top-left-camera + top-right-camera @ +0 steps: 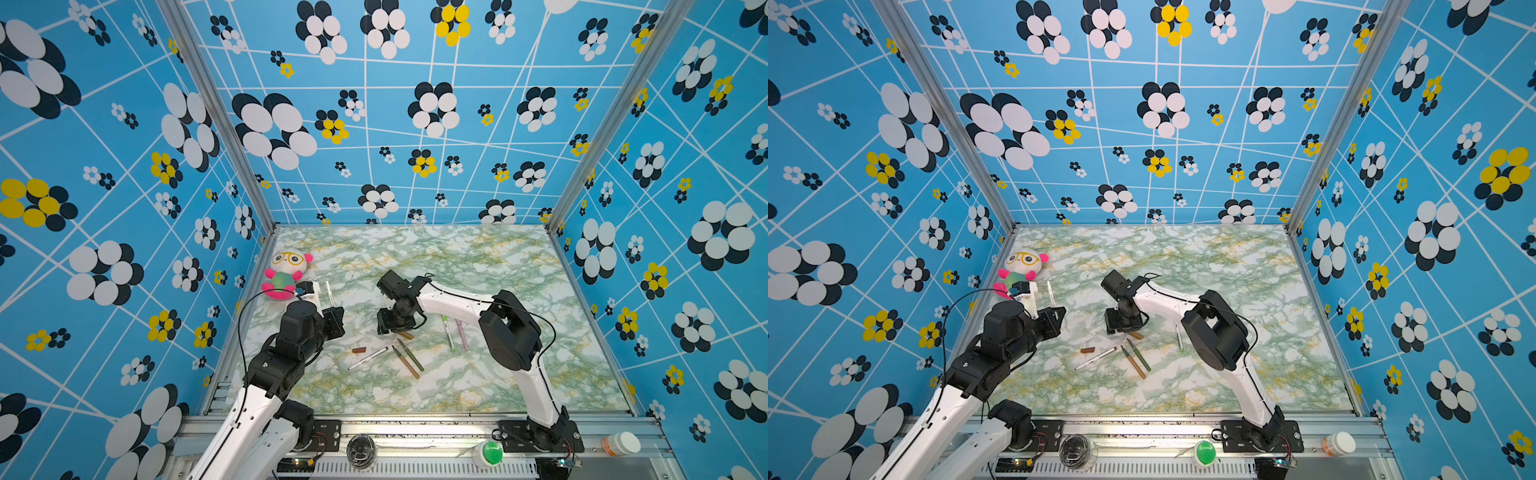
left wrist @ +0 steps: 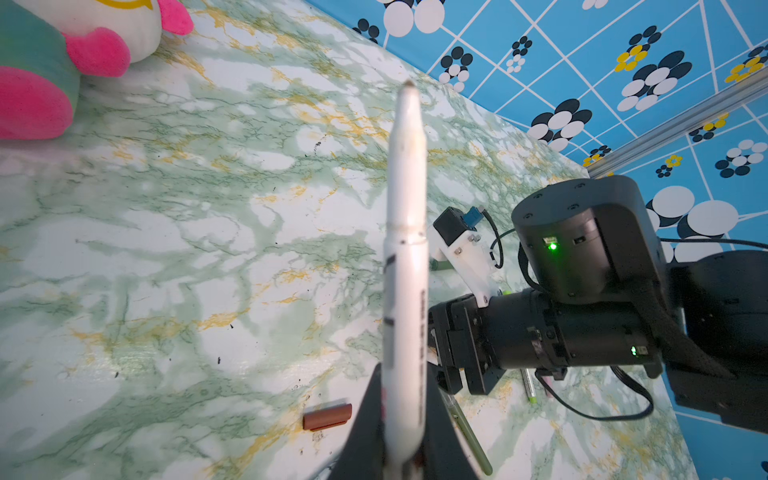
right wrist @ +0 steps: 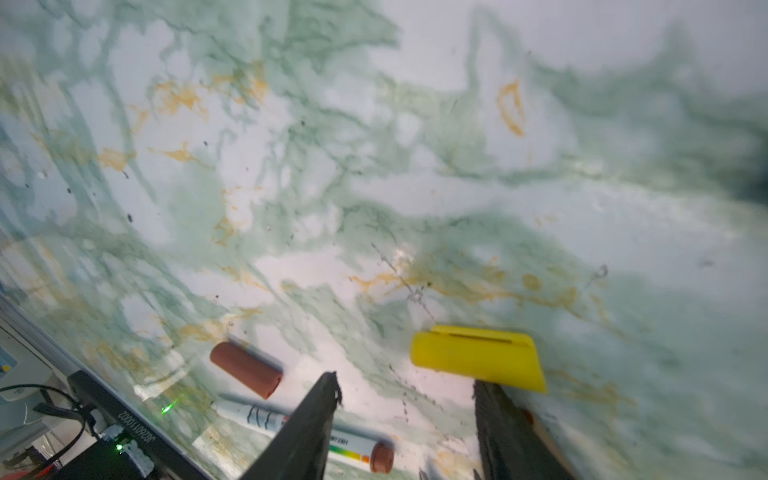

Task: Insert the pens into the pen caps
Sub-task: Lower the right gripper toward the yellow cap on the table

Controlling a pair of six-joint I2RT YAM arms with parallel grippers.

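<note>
Left tool (image 2: 402,376) is pinched tight on the lower end of a white-barrelled marker pen (image 2: 405,249). The pen is held clear of the green-veined marble tabletop (image 1: 498,374), its pointed tip away from the tool, not far from a pink-and-white plush toy (image 1: 286,270). Right tool (image 3: 409,399) hangs low over the middle of the tabletop, spread wide with nothing between its fingers. A stubby yellow plastic cap (image 3: 478,359) lies just past one of them. A short brown cap (image 3: 245,370) lies off to the other side, beside a second white pen (image 3: 266,415). In a top view a tan pen (image 1: 406,361) and a dark-green pen (image 1: 410,354) lie side by side nearer the front. A light-green-ended white pen (image 1: 447,332) and a pink pen (image 1: 461,334) rest beside the right arm.
</note>
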